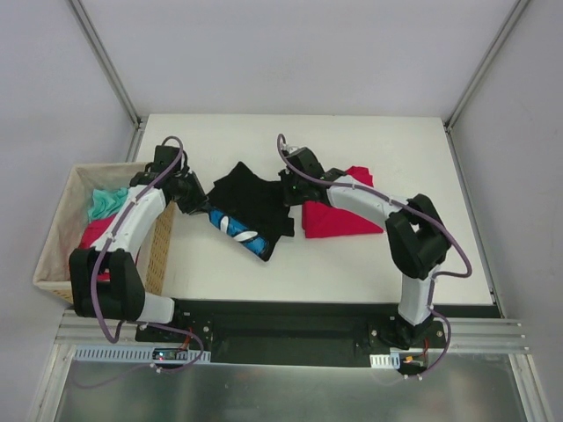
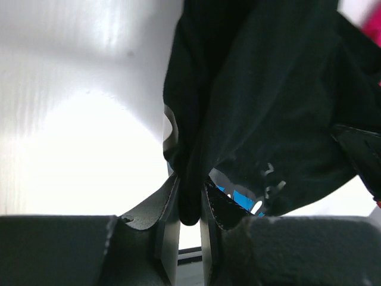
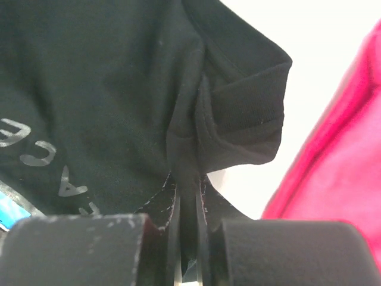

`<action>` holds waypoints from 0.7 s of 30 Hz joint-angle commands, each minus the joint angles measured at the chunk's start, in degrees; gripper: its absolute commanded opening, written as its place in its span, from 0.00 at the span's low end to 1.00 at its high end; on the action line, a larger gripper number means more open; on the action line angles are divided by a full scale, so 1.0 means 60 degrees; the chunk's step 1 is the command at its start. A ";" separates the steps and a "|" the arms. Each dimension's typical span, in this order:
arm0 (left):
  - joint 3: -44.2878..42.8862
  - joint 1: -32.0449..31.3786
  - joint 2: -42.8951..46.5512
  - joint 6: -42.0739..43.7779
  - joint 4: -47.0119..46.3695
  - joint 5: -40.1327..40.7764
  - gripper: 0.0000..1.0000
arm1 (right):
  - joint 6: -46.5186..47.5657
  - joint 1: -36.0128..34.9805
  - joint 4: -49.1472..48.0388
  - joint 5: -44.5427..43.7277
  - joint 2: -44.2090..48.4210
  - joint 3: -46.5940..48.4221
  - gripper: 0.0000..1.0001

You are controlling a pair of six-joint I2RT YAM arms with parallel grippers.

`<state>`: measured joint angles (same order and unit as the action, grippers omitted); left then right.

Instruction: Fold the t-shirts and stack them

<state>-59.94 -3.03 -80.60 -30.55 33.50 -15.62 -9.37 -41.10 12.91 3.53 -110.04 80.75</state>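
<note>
left claw (image 2: 189,192), right claw (image 3: 188,190) each pinching black t-shirt (image 1: 255,198), basket (image 1: 161,251) holding teal cloth (image 1: 107,202), red cloth (image 1: 98,233)

T-shirts on table: two. Black t-shirt (image 1: 251,204) one, red t-shirt (image 1: 339,220) one. Basket (image 1: 160,251): one, left (inside: teal cloth (image 1: 107,204) one, red cloth (image 1: 97,233) one). Arms: two, left arm (image 1: 132,224), right arm (image 1: 369,207). Table (image 1: 352,272): one.

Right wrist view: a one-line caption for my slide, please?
Right gripper pinching a fold of the black t-shirt, red t-shirt alongside.
</note>
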 commanded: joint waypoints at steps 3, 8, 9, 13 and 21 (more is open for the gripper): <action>-0.0673 -0.0476 0.0805 0.0008 0.0057 -0.0239 0.16 | 0.0871 -0.0049 0.0631 -0.1040 0.1698 0.0501 0.01; -0.0820 -0.1105 0.0894 -0.0124 0.0057 -0.0312 0.17 | 0.1297 0.0009 0.1100 -0.1613 0.2415 0.0619 0.01; -0.0849 -0.1266 0.0865 -0.0153 0.0043 -0.0240 0.17 | 0.1428 0.0053 0.1202 -0.1643 0.2489 0.0648 0.01; -0.1301 -0.2306 0.0340 -0.0329 0.0013 0.0040 0.17 | 0.2010 0.0477 0.1759 -0.1701 0.2695 0.0809 0.01; -0.2503 -0.3844 -0.1125 -0.0241 -0.0280 -0.0298 0.13 | 0.3099 0.1898 0.2946 -0.1394 0.2271 0.1454 0.01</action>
<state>-70.39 -22.81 -84.40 -31.31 32.80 -16.32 4.89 -33.87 26.96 -4.25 -96.71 84.62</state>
